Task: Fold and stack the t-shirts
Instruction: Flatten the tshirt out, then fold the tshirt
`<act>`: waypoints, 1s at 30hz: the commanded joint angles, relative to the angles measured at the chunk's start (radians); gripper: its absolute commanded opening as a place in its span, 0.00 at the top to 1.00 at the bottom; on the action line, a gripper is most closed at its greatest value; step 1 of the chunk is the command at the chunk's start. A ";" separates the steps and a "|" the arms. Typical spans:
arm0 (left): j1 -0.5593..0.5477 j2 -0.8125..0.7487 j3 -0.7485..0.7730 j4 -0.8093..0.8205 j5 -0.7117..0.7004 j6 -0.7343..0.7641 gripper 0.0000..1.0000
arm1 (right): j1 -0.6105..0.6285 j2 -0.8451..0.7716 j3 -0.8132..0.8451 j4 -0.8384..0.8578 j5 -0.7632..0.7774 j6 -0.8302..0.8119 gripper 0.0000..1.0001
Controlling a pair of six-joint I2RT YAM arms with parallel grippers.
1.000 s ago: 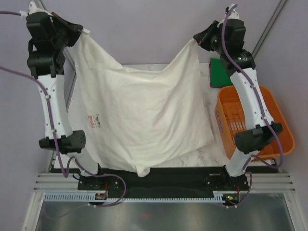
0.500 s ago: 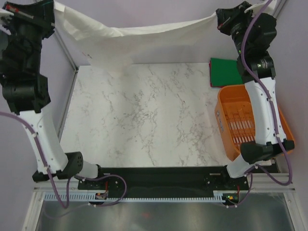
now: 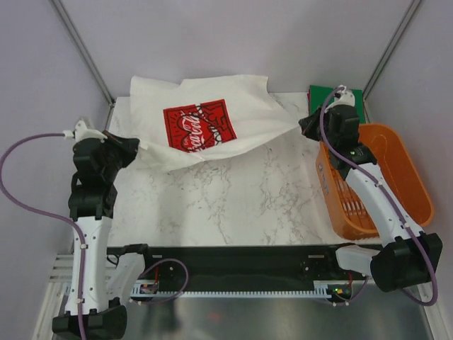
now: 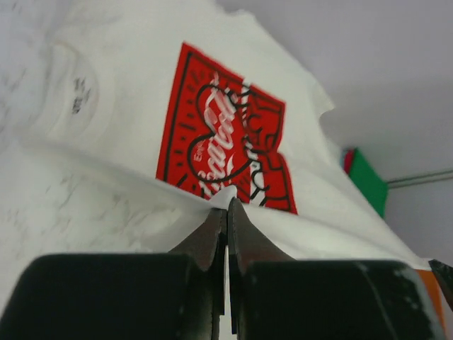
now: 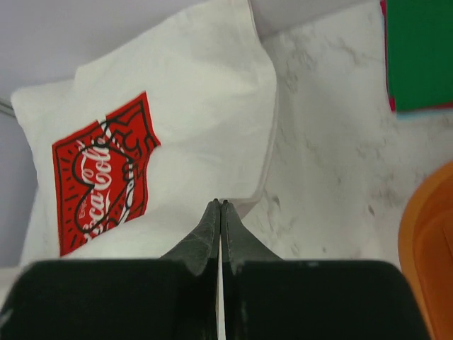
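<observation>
The white t-shirt (image 3: 241, 99) billows in the air over the table's back half, its red print (image 3: 200, 126) facing up. My left gripper (image 3: 139, 146) is shut on the shirt's near left edge; the left wrist view shows white cloth pinched between the tips of that gripper (image 4: 228, 204). My right gripper (image 3: 302, 126) is shut on the shirt's right corner, and its tips (image 5: 220, 204) meet at the cloth edge. The shirt sags low between them, still in the air. The dark green t-shirt (image 3: 333, 95) lies folded at the back right corner, partly hidden by my right arm.
An orange slatted basket (image 3: 407, 170) stands at the right edge, under my right arm. The marble table top (image 3: 233, 198) runs from the shirt to the black base rail. Metal frame posts rise at both back corners.
Both arms have come down from high above the table. The hanging shirt has swung back and out in the air over the far half, print up. Both grippers stay shut on it.
</observation>
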 commanded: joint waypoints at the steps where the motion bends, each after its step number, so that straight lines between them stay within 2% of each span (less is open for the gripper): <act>1: -0.023 -0.144 -0.132 -0.121 -0.072 -0.018 0.98 | 0.006 -0.118 -0.163 -0.015 -0.044 -0.018 1.00; 2: -0.023 -0.161 -0.166 -0.148 -0.093 -0.030 0.98 | 0.007 -0.130 -0.252 -0.024 -0.041 -0.029 1.00; 5: -0.023 -0.211 -0.277 -0.219 -0.107 -0.046 0.98 | 0.007 -0.146 -0.372 -0.093 -0.029 -0.052 1.00; 8: -0.023 -0.225 -0.336 -0.299 -0.182 -0.064 0.98 | 0.015 -0.163 -0.458 -0.127 -0.067 -0.050 1.00; 11: -0.023 -0.233 -0.363 -0.337 -0.237 -0.082 0.98 | 0.026 -0.210 -0.510 -0.159 -0.032 -0.056 1.00; 20: -0.023 -0.242 -0.361 -0.353 -0.290 -0.076 0.98 | 0.032 -0.279 -0.510 -0.279 0.025 -0.027 1.00; 24: -0.023 -0.195 -0.337 -0.343 -0.322 -0.078 0.98 | 0.036 -0.279 -0.517 -0.284 0.045 -0.006 1.00; 30: -0.023 -0.026 -0.262 -0.276 -0.330 -0.049 0.98 | 0.046 -0.203 -0.492 -0.250 0.081 0.003 1.00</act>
